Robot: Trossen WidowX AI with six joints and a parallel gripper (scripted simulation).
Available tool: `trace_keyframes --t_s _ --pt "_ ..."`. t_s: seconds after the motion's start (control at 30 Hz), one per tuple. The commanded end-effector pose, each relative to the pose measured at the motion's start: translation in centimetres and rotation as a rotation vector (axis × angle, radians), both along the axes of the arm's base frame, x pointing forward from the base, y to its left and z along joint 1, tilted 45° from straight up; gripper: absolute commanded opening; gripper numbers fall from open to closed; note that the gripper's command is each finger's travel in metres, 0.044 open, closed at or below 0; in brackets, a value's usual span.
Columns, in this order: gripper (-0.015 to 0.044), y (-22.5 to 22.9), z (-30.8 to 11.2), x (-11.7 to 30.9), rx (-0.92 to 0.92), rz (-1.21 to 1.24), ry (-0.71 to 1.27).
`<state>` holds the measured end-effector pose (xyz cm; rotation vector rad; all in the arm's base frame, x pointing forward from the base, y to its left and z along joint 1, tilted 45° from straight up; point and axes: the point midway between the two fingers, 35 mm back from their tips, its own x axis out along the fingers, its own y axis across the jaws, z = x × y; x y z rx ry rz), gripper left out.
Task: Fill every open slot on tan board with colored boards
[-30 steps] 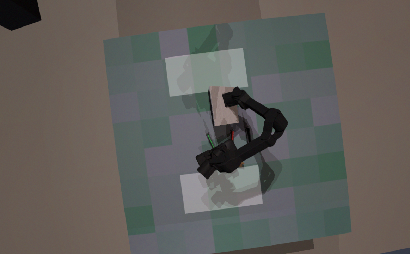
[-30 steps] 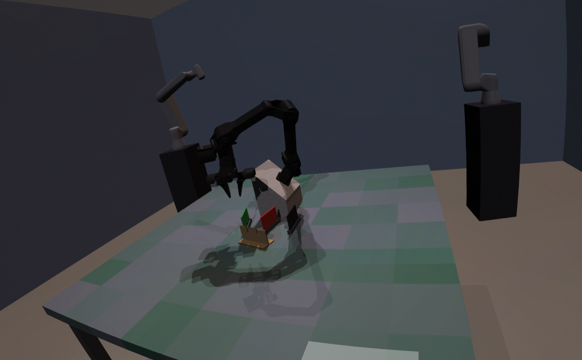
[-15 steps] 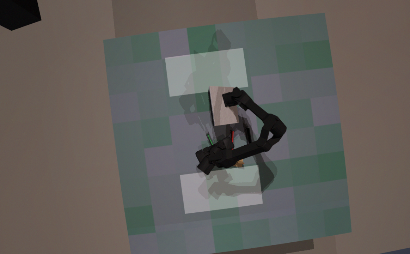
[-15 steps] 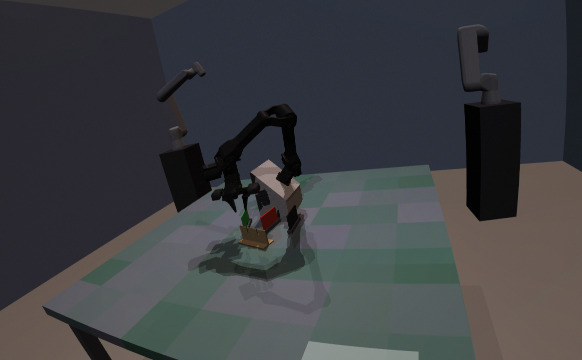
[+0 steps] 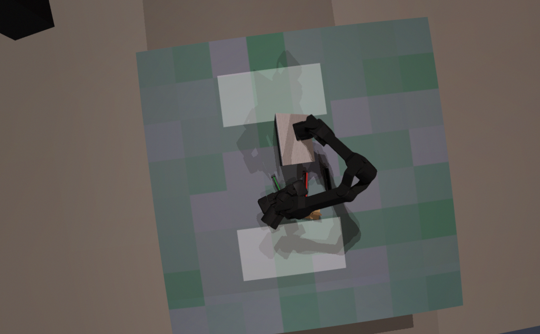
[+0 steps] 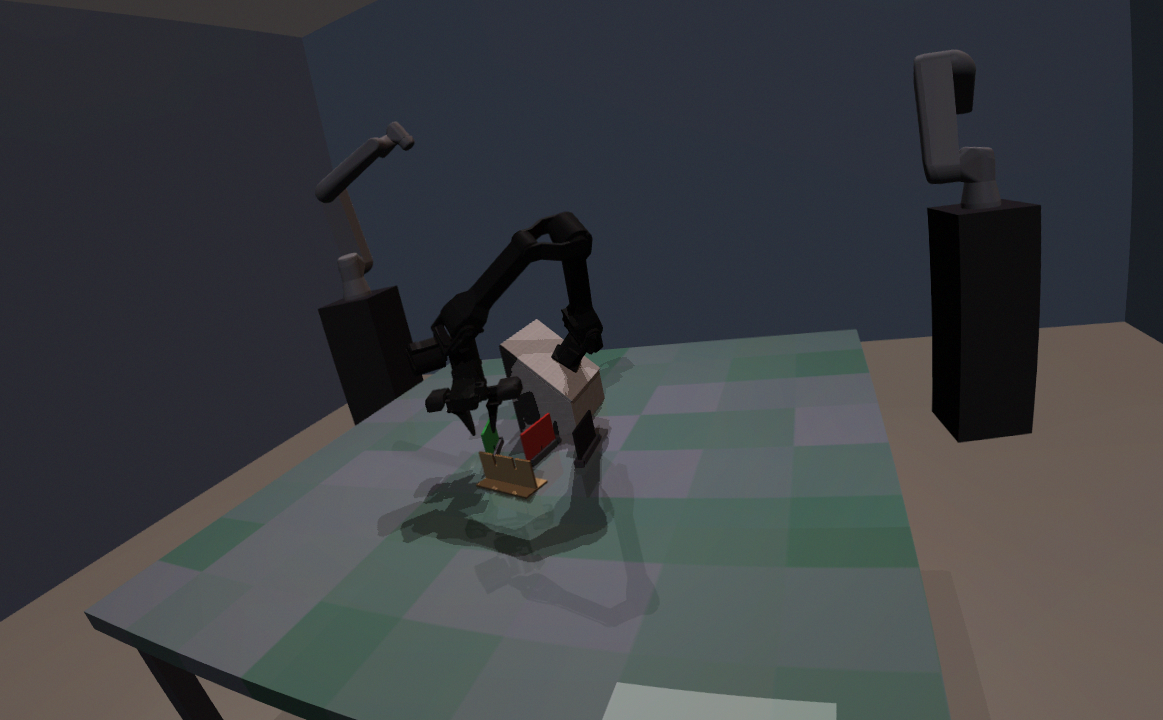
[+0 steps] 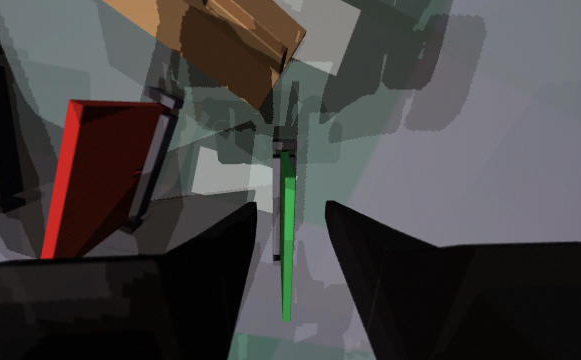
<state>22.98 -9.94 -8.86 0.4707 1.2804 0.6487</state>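
The claw (image 6: 483, 433) (image 7: 291, 209) hangs spread above the green board (image 5: 276, 183) (image 6: 489, 437) (image 7: 288, 225), which stands upright in its holder on the desk (image 5: 392, 257) (image 6: 728, 528). It looks light and stiff (perhaps slick too), best pinched across its flat faces, near the top edge's middle.

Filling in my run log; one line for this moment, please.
gripper: open, empty | green board: upright, between fingertips in wrist view | tan board: slots unfilled
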Motion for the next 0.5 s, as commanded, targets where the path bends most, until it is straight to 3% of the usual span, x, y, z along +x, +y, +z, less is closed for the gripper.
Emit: trace_keyframes --t_s 0.0,0.47 --pt "0.0185 0.6 -0.5 -0.1 0.012 -0.007 0.008" --pt "0.0185 2.2 -2.1 0.3 0.013 -0.007 0.007"
